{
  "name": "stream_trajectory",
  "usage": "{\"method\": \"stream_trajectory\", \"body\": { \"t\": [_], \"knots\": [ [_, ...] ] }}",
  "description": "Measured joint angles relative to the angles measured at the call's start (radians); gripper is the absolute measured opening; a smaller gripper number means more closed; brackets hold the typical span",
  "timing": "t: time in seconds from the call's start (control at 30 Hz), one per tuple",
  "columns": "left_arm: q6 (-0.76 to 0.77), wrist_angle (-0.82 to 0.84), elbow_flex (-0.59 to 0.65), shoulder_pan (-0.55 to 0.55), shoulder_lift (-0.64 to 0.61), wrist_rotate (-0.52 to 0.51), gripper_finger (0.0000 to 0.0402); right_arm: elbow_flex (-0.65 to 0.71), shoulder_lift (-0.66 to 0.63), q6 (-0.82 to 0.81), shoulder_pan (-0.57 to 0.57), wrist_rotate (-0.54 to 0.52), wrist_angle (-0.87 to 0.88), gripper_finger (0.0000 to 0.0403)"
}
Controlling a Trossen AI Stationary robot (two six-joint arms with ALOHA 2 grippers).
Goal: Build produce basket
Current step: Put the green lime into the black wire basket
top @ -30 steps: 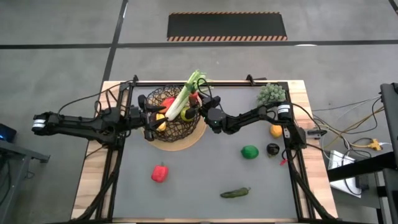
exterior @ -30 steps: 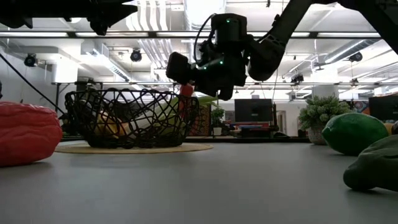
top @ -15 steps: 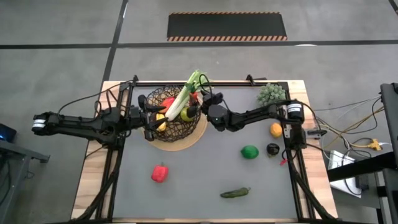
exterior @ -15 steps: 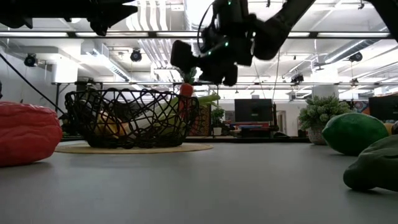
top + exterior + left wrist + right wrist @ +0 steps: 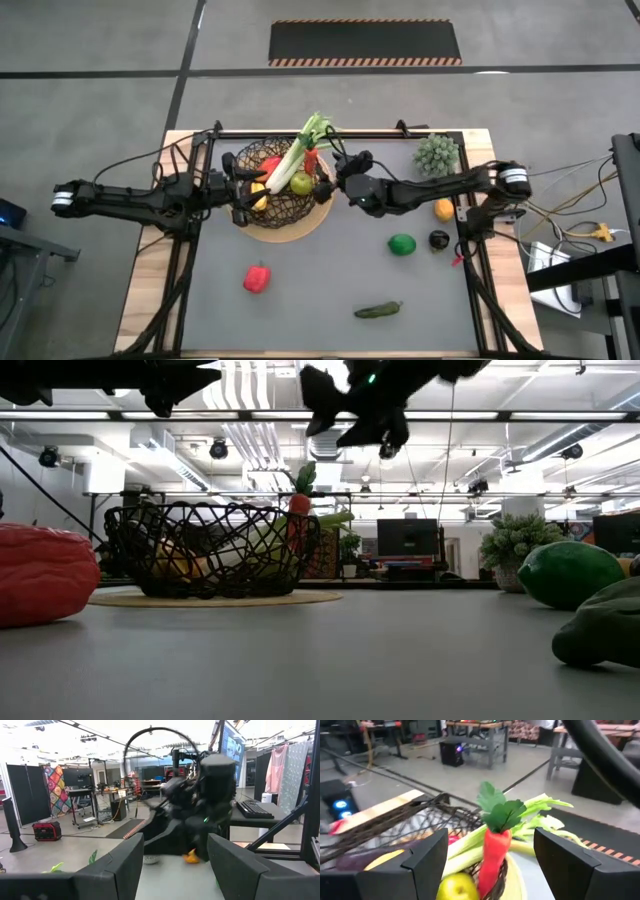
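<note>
no readable text, labels, brands or numbers in any view, monitor screens in the room behind too small and blurred to read, striped floor mat carries only a pattern, no lettering

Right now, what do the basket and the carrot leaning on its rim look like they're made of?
The basket looks like dark metal wire: thin crisscrossing strands with open gaps, on a flat tan base, possibly wood. The carrot seems smooth moulded plastic, slightly glossy, with stiff green leaves that could be plastic or fabric.
</note>
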State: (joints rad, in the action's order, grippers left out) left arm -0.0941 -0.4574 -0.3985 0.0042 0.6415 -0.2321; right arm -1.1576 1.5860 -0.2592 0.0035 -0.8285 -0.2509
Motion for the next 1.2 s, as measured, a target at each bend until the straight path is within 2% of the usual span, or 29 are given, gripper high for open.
{"method": "stream_trajectory", "body": {
  "t": [0.13, 0.37, 0.47, 0.6, 0.8, 0.93, 1.1, 1.2],
  "knots": [
    [0.0, -0.001, 0.0, 0.0, 0.0, 0.0, 0.0202, 0.0, -0.082, -0.088, 0.044, 0.072, 0.178, 0.0271],
    [0.002, -0.007, 0.0, 0.0, 0.011, 0.0, 0.0202, 0.0, -0.169, -0.326, 0.093, 0.311, 0.466, 0.0262],
    [0.002, -0.003, 0.0, 0.0, 0.013, 0.0, 0.0202, 0.0, -0.181, -0.379, 0.107, 0.414, 0.557, 0.0264],
    [0.004, -0.005, 0.0, 0.0, 0.024, 0.0, 0.0202, 0.0, -0.188, -0.439, 0.111, 0.602, 0.668, 0.0277],
    [0.004, -0.024, 0.0, 0.0, 0.046, 0.0, 0.0202, 0.0, -0.187, -0.571, 0.11, 0.704, 0.879, 0.0309],
    [0.004, -0.025, 0.0, 0.0, 0.058, 0.0, 0.0202, 0.0, -0.189, -0.415, 0.124, 0.849, 1.083, 0.0323],
    [0.004, -0.026, 0.0, 0.0, 0.062, 0.0, 0.0202, 0.0, -0.186, -0.324, 0.191, 0.827, 1.346, 0.0317],
    [0.004, -0.026, 0.0, 0.0, 0.062, 0.0, 0.0202, 0.002, -0.183, -0.299, 0.236, 0.803, 1.429, 0.0308]
  ]
}}
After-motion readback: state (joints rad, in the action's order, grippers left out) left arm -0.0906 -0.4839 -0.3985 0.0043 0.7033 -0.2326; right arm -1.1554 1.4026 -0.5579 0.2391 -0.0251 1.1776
